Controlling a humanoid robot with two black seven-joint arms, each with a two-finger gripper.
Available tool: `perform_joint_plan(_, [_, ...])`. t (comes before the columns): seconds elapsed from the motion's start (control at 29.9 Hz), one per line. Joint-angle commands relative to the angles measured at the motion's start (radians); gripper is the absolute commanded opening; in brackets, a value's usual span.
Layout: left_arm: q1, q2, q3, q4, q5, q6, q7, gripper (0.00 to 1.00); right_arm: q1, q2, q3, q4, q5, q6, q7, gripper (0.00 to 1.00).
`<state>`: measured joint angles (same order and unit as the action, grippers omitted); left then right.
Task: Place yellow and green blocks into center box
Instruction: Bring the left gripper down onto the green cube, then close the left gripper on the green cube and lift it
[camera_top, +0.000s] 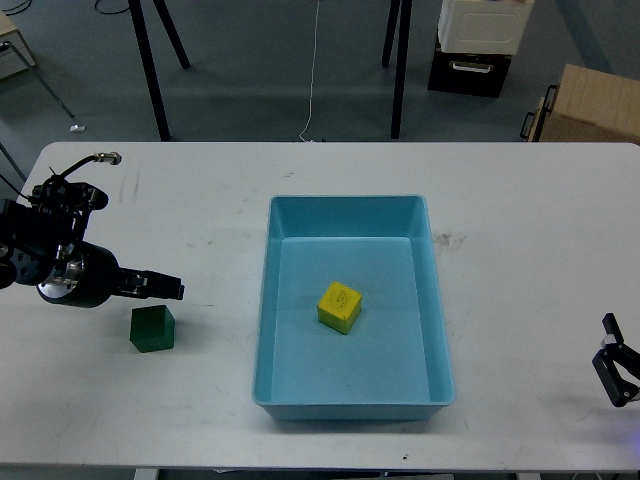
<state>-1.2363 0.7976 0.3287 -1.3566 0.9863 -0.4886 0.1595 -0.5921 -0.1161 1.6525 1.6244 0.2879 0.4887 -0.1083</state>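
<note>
The green block (152, 329) sits on the white table (520, 210) at the left. The yellow block (339, 307) lies inside the blue center box (266, 300), near its middle. My left gripper (165, 287) points to the right, just above and behind the green block, not touching it. Its fingers look dark and close together, so I cannot tell them apart. My right gripper (608, 345) shows at the table's lower right edge, empty, with its fingers apart.
Black stand legs (400, 70), a white and black case (478, 45) and a cardboard box (590, 105) stand on the floor behind the table. A thin cable (314, 70) hangs down behind the table's far edge.
</note>
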Motion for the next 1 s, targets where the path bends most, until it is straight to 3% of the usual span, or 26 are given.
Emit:
perform_joint_plan(0.0, [0.032,-0.008,-0.003,0.01,0.023,0.0,0.0,1.0,-0.002,0.0,0.001,0.0,-0.001,0.0,-0.004,1.0])
perform_joint_plan(0.43, [0.083,-0.006,-0.011,-0.001,0.077,0.0,0.005,0.97,-0.002,0.0,0.0,0.0,-0.003,0.0,-0.007,1.0])
perform_joint_plan(0.47, [0.083,-0.006,-0.011,-0.004,0.084,0.0,0.008,0.91,-0.002,0.0,0.0,0.0,-0.004,0.0,-0.005,1.0])
perform_joint_plan(0.57, [0.083,-0.008,-0.014,-0.007,0.12,0.0,0.024,0.56,-0.002,0.0,0.0,-0.001,-0.013,0.0,-0.005,1.0])
perform_joint_plan(0.7, [0.083,-0.009,-0.016,-0.012,0.141,0.0,0.074,0.26,-0.002,0.0,0.0,-0.001,-0.015,0.0,-0.005,1.0])
perform_joint_plan(0.74, [0.083,-0.008,-0.016,-0.018,0.141,0.0,0.084,0.15,-0.003,0.0,0.0,-0.001,-0.015,0.0,-0.005,1.0])
perform_joint_plan(0.87, [0.078,0.002,-0.02,-0.039,0.141,0.0,0.091,0.02,-0.003,0.0,0.0,-0.001,-0.015,0.0,-0.005,1.0])
perform_joint_plan(0.97, [0.069,0.015,-0.068,-0.056,0.14,0.0,0.089,0.0,-0.003,0.0,0.0,-0.001,-0.015,0.0,-0.005,1.0])
